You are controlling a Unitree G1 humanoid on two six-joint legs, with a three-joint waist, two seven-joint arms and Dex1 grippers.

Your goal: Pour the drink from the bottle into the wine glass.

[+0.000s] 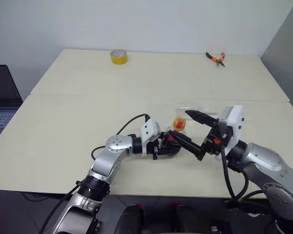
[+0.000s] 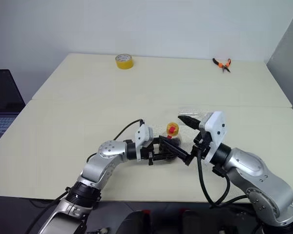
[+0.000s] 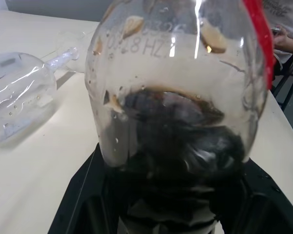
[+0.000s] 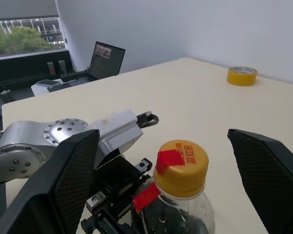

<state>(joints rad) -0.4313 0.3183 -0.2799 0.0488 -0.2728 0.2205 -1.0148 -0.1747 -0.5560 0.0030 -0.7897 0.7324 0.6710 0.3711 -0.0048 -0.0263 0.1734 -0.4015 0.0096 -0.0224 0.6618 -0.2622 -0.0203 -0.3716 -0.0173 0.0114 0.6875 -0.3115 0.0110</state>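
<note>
Gripping the bottle [image 1: 175, 138] low on its body, the left gripper [image 1: 167, 145] shows in the left eye view with its jaws closed partway around the clear plastic, holding it upright above the bench [image 1: 88, 112] near the front edge. The right gripper [image 1: 195, 136] sits just beside it, jaws spread wide and empty, one black finger above and beyond the yellow cap [image 1: 179, 123], the other below and in front of it. The wine glass [image 1: 198, 109] lies on its side on the bench just behind the right gripper. Far back, a yellow tape roll [image 1: 118, 56] and orange-handled pliers [image 1: 216, 58] rest near the rear edge, well apart, and a laptop [image 1: 2, 100] stands off the bench's left side. From the left wrist view, the bottle's bulbous body is seated between the black fingers, with the drink [image 3: 176, 141] dark in its lower part, and the tipped glass lies beyond it. From the right wrist view, the cap and red label strip [image 4: 158, 180] stand between the two open fingers without touching either.
</note>
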